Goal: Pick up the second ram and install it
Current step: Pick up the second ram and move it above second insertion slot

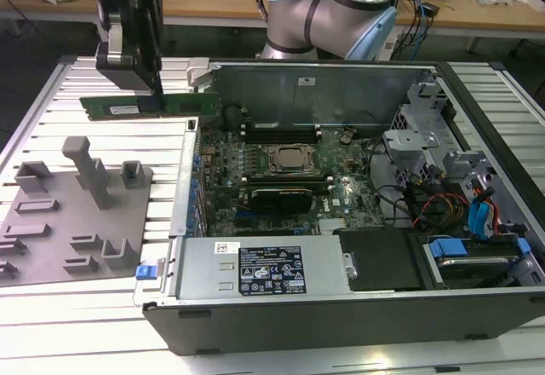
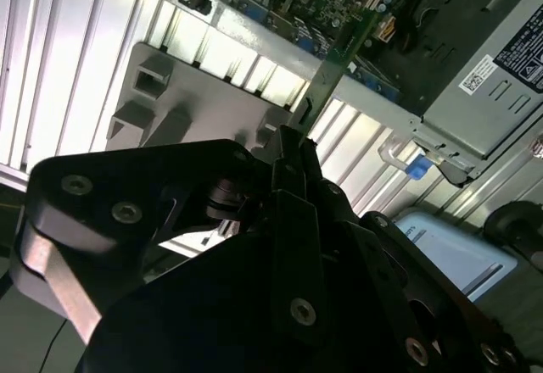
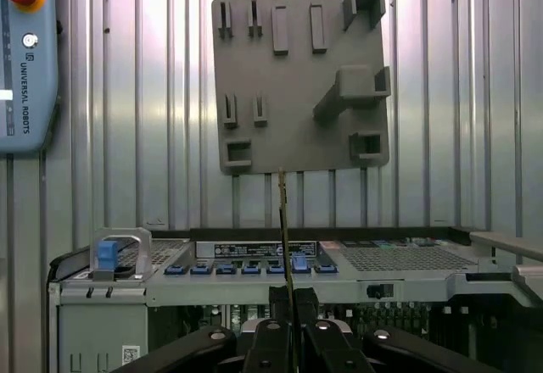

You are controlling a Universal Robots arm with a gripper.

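The second ram (image 1: 149, 104) is a long green stick held level above the slatted table, just off the open computer case's (image 1: 341, 307) left wall in the exterior view. My gripper (image 1: 154, 92) is shut on its upper edge near the middle. Both wrist views show the stick, edge-on (image 2: 335, 64) (image 3: 283, 220) in the first and at a slant in the second, sticking out from between my shut fingers (image 2: 293, 165) (image 3: 277, 298). The motherboard (image 1: 255, 162) lies inside the case, with the square CPU socket (image 1: 290, 158) and long black slots (image 1: 281, 128) beside it.
A grey fixture plate (image 1: 51, 239) with raised holders lies on the table at the exterior view's left. The case holds a power supply (image 1: 264, 268), drive cages (image 1: 426, 136) and cables (image 1: 460, 213). A teach pendant (image 3: 25, 59) rests on the slats.
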